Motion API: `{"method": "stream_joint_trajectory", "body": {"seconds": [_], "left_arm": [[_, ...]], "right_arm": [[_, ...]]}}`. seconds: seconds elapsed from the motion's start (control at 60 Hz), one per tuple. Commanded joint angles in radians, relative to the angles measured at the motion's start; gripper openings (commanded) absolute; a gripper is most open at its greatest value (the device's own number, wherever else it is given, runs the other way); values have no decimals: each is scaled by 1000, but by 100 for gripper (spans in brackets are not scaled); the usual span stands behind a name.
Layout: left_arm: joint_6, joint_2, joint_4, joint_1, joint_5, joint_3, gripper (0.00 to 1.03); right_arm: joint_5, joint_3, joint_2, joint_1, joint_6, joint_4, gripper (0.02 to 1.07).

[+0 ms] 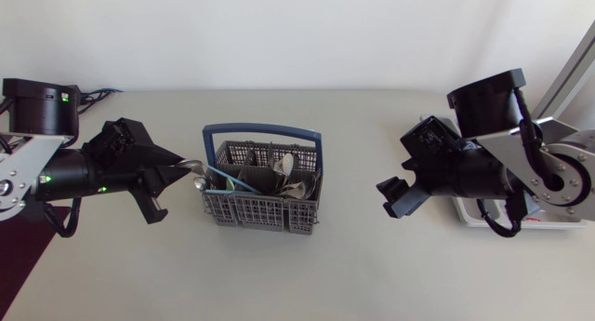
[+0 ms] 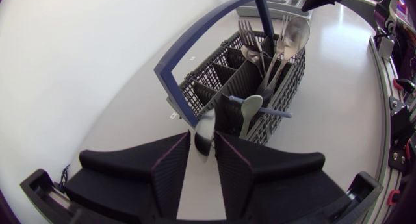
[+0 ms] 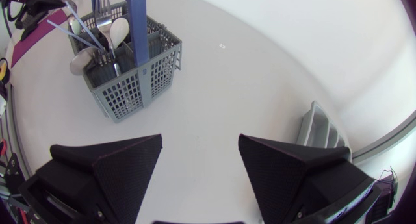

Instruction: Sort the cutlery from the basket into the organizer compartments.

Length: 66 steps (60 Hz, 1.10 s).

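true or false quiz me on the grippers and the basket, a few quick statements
1. The left gripper is shut on a spoon at the edge of the basket. True.
2. The right gripper holds a fork. False: it is open and empty.
3. The basket is empty. False: cutlery stands in it.
4. The basket's handle is blue. True.

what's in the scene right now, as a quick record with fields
basket: mid-table, grey, blue handle, cutlery inside
left end effector: at basket's edge, shut on a silver utensil
right end effector: open, empty, above bare table
organizer: beside right end effector, contents not visible
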<state>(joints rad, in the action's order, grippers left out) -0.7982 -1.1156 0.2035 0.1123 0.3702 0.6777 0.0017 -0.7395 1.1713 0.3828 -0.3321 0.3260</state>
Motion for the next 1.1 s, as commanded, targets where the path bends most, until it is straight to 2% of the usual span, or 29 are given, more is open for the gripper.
{"method": "stream_joint_trajectory", "body": {"seconds": [0.0,0.083,0.667,0.933,1.083], "left_arm": [[-27,-20,-9,3,15,33,15],[-26,-21,-7,9,15,52,3],[-36,33,244,49,13,333,3],[-35,115,309,1,9,456,3],[27,140,321,-26,-10,523,3]], "right_arm": [[14,32,-9,25,31,8,87],[21,37,-10,41,36,8,87],[35,51,-30,88,39,10,87],[35,42,-94,137,44,18,87],[43,19,-127,182,53,30,87]]}}
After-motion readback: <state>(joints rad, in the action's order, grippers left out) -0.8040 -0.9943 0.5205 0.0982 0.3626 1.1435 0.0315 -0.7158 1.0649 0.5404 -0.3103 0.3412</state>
